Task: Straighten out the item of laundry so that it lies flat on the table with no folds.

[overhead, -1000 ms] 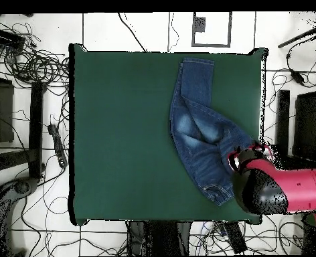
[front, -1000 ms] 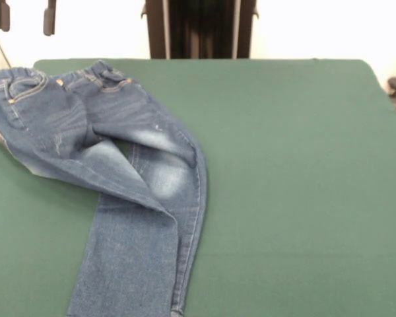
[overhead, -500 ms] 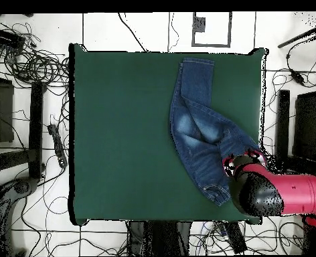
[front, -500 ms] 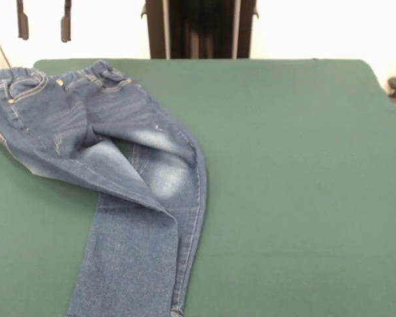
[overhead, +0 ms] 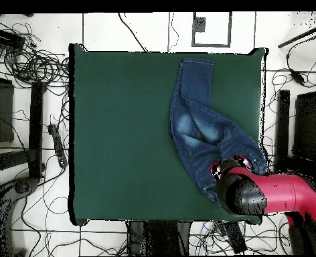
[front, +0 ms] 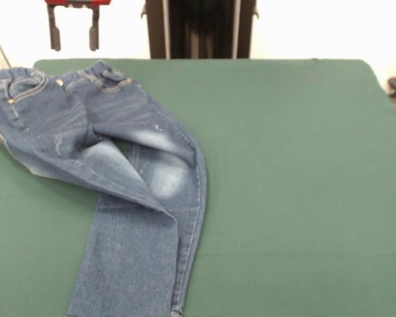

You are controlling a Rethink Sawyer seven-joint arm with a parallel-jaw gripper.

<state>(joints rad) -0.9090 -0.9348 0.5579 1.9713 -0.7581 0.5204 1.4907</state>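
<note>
Front view: the claw [front: 73, 36] has shifted sideways and lower since a second ago, its fingers parted and empty. The jeans [front: 119, 178] lie crumpled just below it on the table [front: 290, 165], legs overlapping; cables [overhead: 33, 67] sprawl well beyond.

Nothing readable here — no text, labels, brand marks or numbers on anything in either view. The jeans [front: 119, 178] show only stitching and faded patches, no tag or logo that can be made out, and the green bench [front: 297, 165] is plain. The red arm [overhead: 288, 197] in the overhead view carries no lettering that I can read either — too small to tell.
</note>
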